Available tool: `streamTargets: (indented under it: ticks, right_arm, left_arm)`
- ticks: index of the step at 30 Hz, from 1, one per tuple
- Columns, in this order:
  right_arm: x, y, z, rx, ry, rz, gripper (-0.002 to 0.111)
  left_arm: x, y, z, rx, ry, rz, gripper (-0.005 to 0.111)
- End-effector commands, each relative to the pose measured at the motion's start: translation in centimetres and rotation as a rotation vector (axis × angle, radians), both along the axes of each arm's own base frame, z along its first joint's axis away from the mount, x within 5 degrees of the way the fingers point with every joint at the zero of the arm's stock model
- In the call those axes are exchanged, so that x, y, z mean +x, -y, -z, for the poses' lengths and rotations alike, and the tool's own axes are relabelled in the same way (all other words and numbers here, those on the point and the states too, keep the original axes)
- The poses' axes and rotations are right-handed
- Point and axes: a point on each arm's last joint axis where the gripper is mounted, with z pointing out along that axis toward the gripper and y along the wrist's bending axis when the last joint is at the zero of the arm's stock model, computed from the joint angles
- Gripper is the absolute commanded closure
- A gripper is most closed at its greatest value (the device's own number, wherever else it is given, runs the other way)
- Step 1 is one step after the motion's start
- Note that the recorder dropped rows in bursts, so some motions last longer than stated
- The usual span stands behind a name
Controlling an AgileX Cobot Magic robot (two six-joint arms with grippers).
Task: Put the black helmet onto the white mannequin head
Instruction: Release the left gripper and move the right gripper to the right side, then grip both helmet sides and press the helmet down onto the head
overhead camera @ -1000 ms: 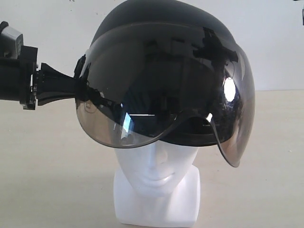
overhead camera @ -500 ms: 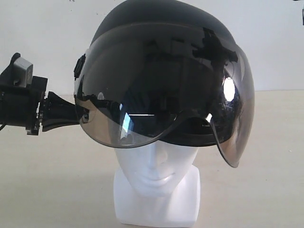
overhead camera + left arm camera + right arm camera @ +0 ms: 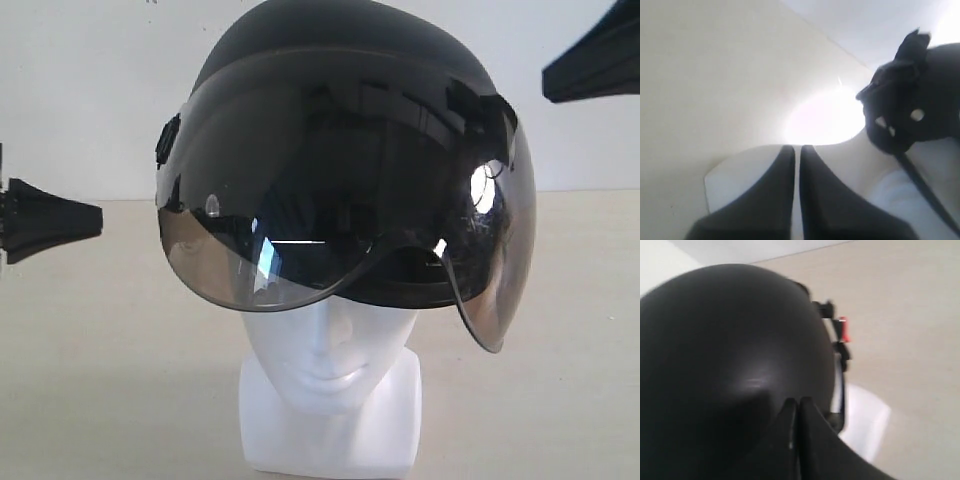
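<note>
The black helmet [image 3: 340, 50] sits on the white mannequin head [image 3: 330, 355], its smoke-tinted visor [image 3: 330, 200] covering the face down to the nose. My left gripper [image 3: 98, 220] is shut and empty at the left edge, level with the visor's lower rim and well apart from it. My right gripper [image 3: 547, 85] is shut and empty at the upper right, beside the helmet's crown without touching it. In the left wrist view the shut gripper [image 3: 797, 148] points at the mannequin with the helmet's side and strap [image 3: 910, 100] beyond. The right wrist view has the shut gripper [image 3: 798, 401] over the helmet's shell [image 3: 730, 340].
The mannequin stands on a beige tabletop [image 3: 110, 380] in front of a white wall [image 3: 80, 80]. Bare table surface lies on both sides of the mannequin's base.
My left gripper has drawn back leftward from the helmet's left side and sits a little lower. The right gripper has come into view at the upper right. The helmet has stayed put.
</note>
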Motion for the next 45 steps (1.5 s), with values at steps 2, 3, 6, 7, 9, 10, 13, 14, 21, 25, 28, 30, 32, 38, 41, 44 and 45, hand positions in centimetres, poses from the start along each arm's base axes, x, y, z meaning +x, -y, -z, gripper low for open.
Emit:
streamTargets:
  ticks: [2,3,6,7,9,10,13,14,21,25,28,30,32,38,41,44,45]
  right_arm:
    - [2.0,1.6,3.7,-0.128,-0.153,0.08,0.109]
    - [2.3,1.6,4.6,-0.116,-0.184,0.072,0.109]
    - [3.3,1.0,7.4,-0.059,-0.251,0.019,0.109]
    - [3.5,0.9,8.2,-0.043,-0.263,0.022,0.109]
    - [3.9,0.7,9.9,-0.015,-0.285,0.01,0.109]
    - [3.9,0.5,10.7,0.01,-0.3,0.0,0.109]
    - [4.3,-0.2,12.9,0.122,-0.329,-0.042,0.109]
    - [4.3,-0.4,13.3,0.158,-0.333,-0.052,0.109]
    - [4.7,-1.2,14.2,0.309,-0.33,-0.101,0.109]
    - [4.7,-1.8,13.1,0.426,-0.278,-0.15,0.109]
    - [4.4,-1.9,12.6,0.452,-0.269,-0.17,0.109]
    - [4.1,-1.9,11.7,0.462,-0.239,-0.168,0.109]
    - [3.7,-1.9,10.9,0.473,-0.212,-0.169,0.109]
    - [2.9,-2.0,9.7,0.463,-0.163,-0.175,0.109]
    - [2.9,-1.9,9.9,0.438,-0.169,-0.171,0.109]
    - [2.9,-1.8,10.3,0.405,-0.188,-0.166,0.109]
    - [2.8,-1.8,10.3,0.397,-0.193,-0.166,0.109]
  left_arm:
    - [-2.1,1.2,-6.4,-0.027,0.177,-0.055,0.102]
    - [-2.5,1.7,-7.7,-0.016,0.225,-0.043,0.102]
    - [-3.7,3.5,-12.2,0.022,0.385,0.005,0.102]
    - [-4.0,3.8,-13.4,0.037,0.428,0.015,0.102]
    - [-4.4,4.2,-15.9,0.074,0.515,0.029,0.102]
    - [-4.6,4.2,-16.9,0.089,0.547,0.032,0.102]
    - [-4.6,5.1,-18.0,0.107,0.586,0.071,0.102]
    - [-4.5,5.5,-17.8,0.111,0.577,0.093,0.102]
    - [-3.2,8.1,-15.5,0.15,0.499,0.241,0.102]
    - [-2.7,8.4,-14.4,0.163,0.462,0.271,0.102]
    - [-2.3,8.4,-13.9,0.157,0.444,0.271,0.102]
    - [-2.1,8.3,-13.6,0.155,0.435,0.271,0.102]
    - [-1.7,8.3,-13.2,0.15,0.419,0.272,0.102]
    - [-1.2,8.2,-11.7,0.133,0.367,0.273,0.102]
    - [-1.3,8.2,-11.2,0.128,0.35,0.274,0.102]
    - [-1.3,8.2,-11.2,0.128,0.35,0.274,0.102]
    - [-1.3,8.2,-11.2,0.128,0.35,0.274,0.102]
